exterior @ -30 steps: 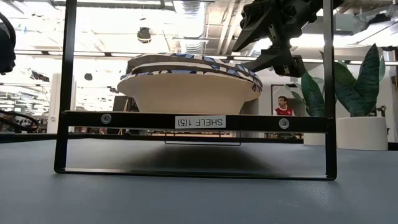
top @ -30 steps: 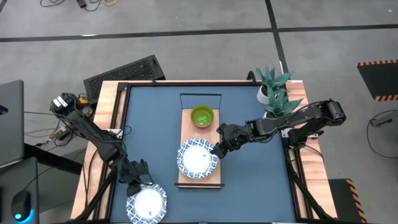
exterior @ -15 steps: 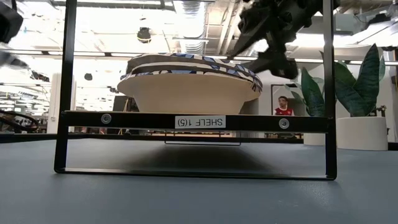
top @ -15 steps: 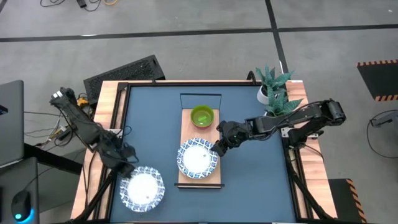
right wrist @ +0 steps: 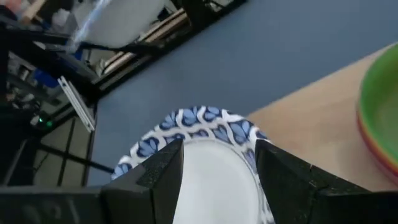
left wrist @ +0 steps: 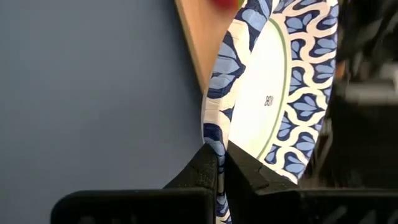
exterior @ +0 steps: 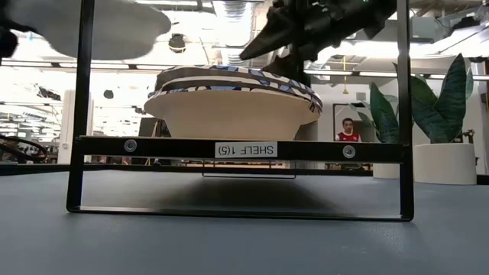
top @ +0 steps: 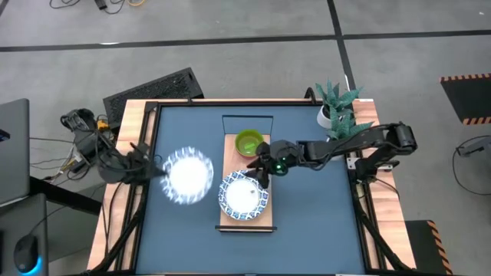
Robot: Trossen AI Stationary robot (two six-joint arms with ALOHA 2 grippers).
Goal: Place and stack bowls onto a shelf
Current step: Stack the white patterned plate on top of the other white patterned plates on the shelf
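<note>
Blue-rimmed and white, the carried dish hangs in the air over the tabletop, just left of the shelf. The left tool pinches its rim. Its likely target, the dish stack on the shelf's near end, lies to its right, close by. The right tool, its fingers spread and empty, hovers over that stack's far edge, beside the green bowl, and may be in the way.

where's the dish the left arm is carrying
In the high view the dish is held by the left gripper above the tabletop, just left of the shelf and the dish stack on it.
</note>
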